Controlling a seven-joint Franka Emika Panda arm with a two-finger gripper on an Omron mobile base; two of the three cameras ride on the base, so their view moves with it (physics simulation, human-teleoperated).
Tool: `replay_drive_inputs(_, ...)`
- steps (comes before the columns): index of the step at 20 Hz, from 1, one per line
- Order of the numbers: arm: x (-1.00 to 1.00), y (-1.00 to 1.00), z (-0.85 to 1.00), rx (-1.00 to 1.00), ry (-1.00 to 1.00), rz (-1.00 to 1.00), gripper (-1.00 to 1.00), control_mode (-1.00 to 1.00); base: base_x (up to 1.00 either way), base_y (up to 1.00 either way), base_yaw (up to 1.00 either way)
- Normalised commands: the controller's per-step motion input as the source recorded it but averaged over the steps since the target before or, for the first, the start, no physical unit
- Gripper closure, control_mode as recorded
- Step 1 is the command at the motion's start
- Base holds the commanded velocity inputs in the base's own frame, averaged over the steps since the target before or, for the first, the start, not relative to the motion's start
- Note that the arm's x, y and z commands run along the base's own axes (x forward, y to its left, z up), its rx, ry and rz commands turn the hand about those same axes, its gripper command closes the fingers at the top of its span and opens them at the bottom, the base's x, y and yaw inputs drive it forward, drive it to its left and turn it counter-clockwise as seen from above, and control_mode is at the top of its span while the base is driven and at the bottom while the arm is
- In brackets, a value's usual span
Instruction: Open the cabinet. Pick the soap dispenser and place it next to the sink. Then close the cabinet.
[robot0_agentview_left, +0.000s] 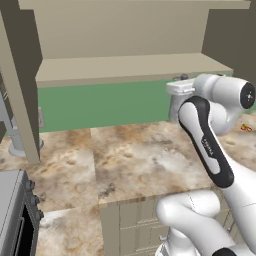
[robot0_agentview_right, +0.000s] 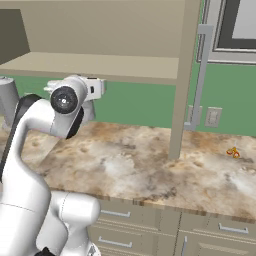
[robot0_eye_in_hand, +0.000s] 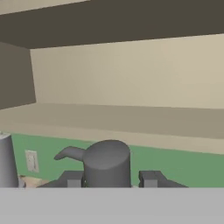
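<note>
Here we see the claw (robot0_eye_in_hand: 108, 178) partly closed, its two fingers (robot0_eye_in_hand: 70, 178) pressed on either side of the dispenser (robot0_eye_in_hand: 107, 162), which it holds just below the open cabinet (robot0_eye_in_hand: 131, 118) shelf, above the counter (robot0_agentview_left: 135, 155).

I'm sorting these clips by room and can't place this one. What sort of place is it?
Most likely a home kitchen, a rendered one. A mottled brown stone-look countertop runs over beige drawer fronts with short silver handles, an open beige wall cabinet hangs above a green backsplash, and a grey oven-like appliance stands alongside.
</note>
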Motion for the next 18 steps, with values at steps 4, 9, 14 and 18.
replay_drive_inputs(4, -0.10, -0.07, -0.47, 0.00, 0.00, 0.00, 1.00, -1.00, 0.00, 0.00, 0.00)
replay_drive_inputs(9, -0.11, -0.02, -0.45, 0.00, 0.02, 0.00, 1.00, -1.00, 0.00, 0.00, 0.00)
replay_drive_inputs(14, 0.00, 0.00, -0.37, 0.02, 0.04, 0.00, 1.00, -1.00, 0.00, 0.00, 0.00)
replay_drive_inputs(18, 0.03, 0.00, -0.32, 0.00, 0.00, 0.00, 1.00, -1.00, 0.00, 0.00, 0.00)
